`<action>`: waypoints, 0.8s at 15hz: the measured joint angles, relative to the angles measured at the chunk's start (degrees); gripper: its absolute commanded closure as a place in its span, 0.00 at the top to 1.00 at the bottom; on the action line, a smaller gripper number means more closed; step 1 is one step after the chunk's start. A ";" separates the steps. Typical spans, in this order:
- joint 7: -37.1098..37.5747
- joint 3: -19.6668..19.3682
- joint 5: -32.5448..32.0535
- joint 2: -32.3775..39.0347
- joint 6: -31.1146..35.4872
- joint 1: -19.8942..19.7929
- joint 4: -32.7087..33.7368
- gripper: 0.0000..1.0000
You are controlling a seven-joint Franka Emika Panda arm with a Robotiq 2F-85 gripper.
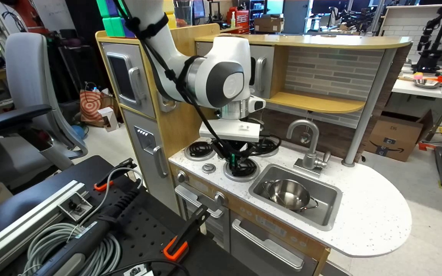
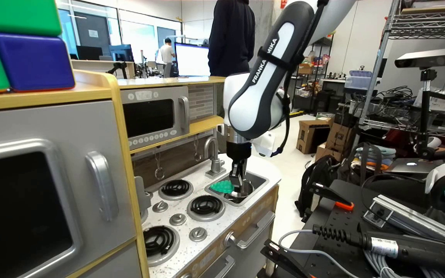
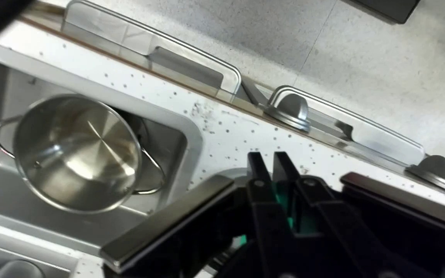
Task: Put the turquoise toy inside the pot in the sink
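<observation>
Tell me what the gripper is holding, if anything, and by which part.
It appears to be the toy, held in the gripper by one end; the exact contact spot is hidden.

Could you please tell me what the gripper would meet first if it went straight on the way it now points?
The gripper, holding the turquoise toy, would probably meet the speckled countertop first, near the burner beside the sink, though depth is unclear, so the burner itself is possible.
</observation>
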 measured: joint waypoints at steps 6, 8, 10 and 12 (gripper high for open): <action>5.56 -2.97 5.13 -1.95 5.31 -5.72 -2.67 0.03; 8.74 -5.38 5.65 -1.95 6.68 -5.86 -2.20 0.03; 12.06 -7.70 6.30 -1.92 7.29 -5.86 -0.60 0.03; 15.67 -9.44 6.72 -1.73 7.22 -5.80 1.84 0.03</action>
